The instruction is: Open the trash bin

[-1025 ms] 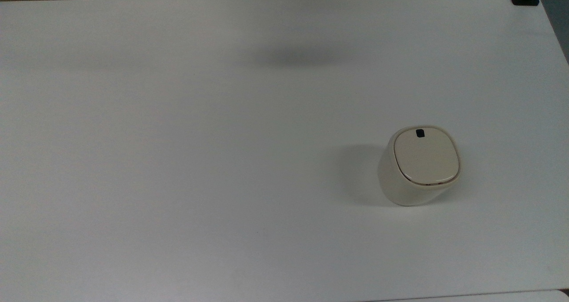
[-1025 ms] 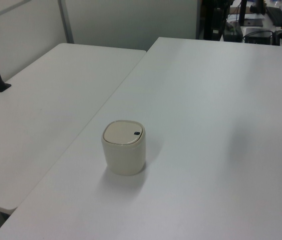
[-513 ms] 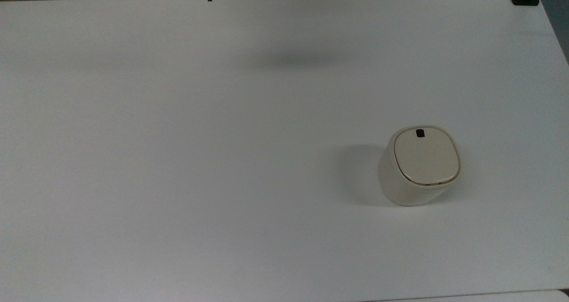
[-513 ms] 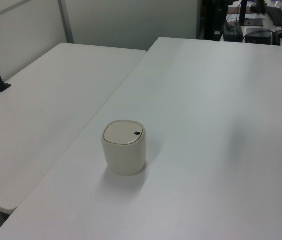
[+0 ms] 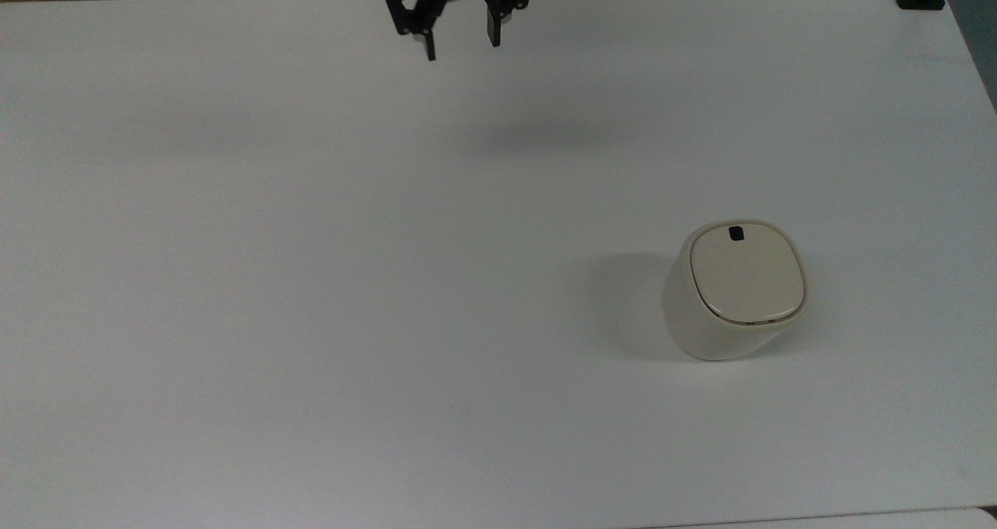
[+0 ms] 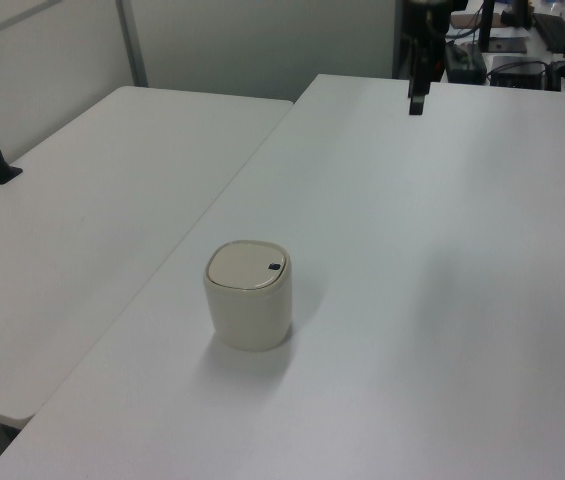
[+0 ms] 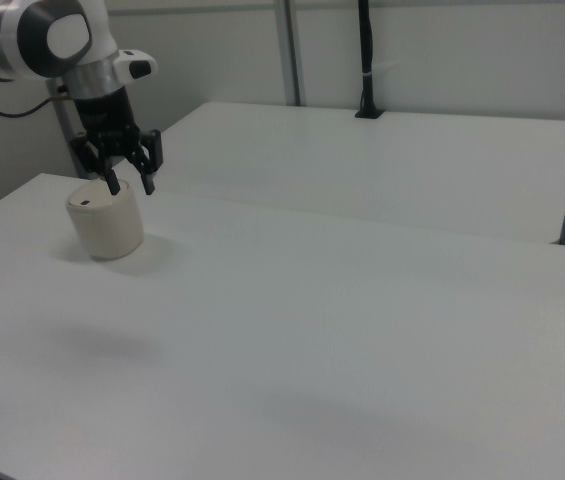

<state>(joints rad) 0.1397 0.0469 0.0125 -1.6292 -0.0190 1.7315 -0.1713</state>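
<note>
— What's the setting?

— A wide white table [image 5: 311, 280] with a second white table [image 6: 82, 200] butted against it along a seam; grey partition walls stand behind.

— And the arm?

— The Panda arm [image 7: 42, 35] hangs above the table. Its gripper [image 5: 461, 42] sits near the top view's upper edge, fingers pointing down, jaws spread wide with nothing between them.

— Where's the bin?

— The cream trash bin [image 5: 732, 291] stands upright toward the top view's lower right, well apart from the gripper. Its lid [image 5: 746, 274] looks closed and flush, though the rear seam is hard to judge. A small dark button [image 5: 735, 234] marks the lid's edge.
</note>
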